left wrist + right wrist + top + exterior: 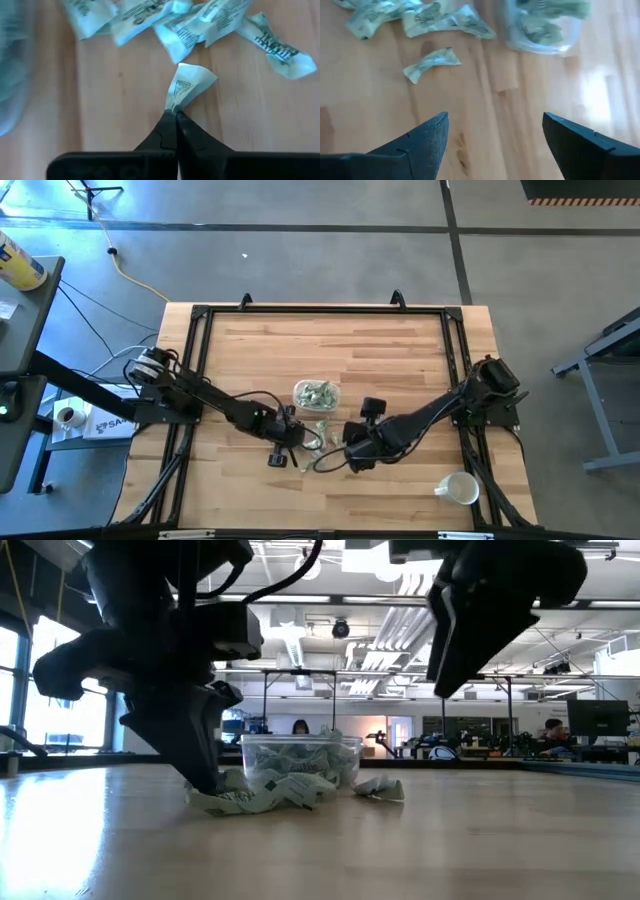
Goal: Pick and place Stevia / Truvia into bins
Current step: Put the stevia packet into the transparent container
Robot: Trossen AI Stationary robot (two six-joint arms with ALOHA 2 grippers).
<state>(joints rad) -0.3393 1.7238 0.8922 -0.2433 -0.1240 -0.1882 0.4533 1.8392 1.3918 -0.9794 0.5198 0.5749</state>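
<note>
Several green-and-white Stevia packets [170,25] lie loose on the wooden table just near of the clear bin [316,394], which holds more packets. My left gripper [175,111] is down at the table among the loose ones [260,795] and is shut on one packet [190,82]. My right gripper [495,135] hangs open above the table to the right of the pile, with nothing between its fingers. One crumpled packet [431,62] and the bin [542,27] lie ahead of it. My left gripper pinches one narrow end of a packet [176,102] between its two fingertips. The fingers slant down from the table's left side. The rest of the packet fans out crumpled beyond the tips, low over the wood. Whether it is lifted clear, I cannot tell.
A white mug [458,488] stands near the table's front right corner. A black frame [200,315] runs round the tabletop. Bare wood lies to the far side of the bin and along the front edge.
</note>
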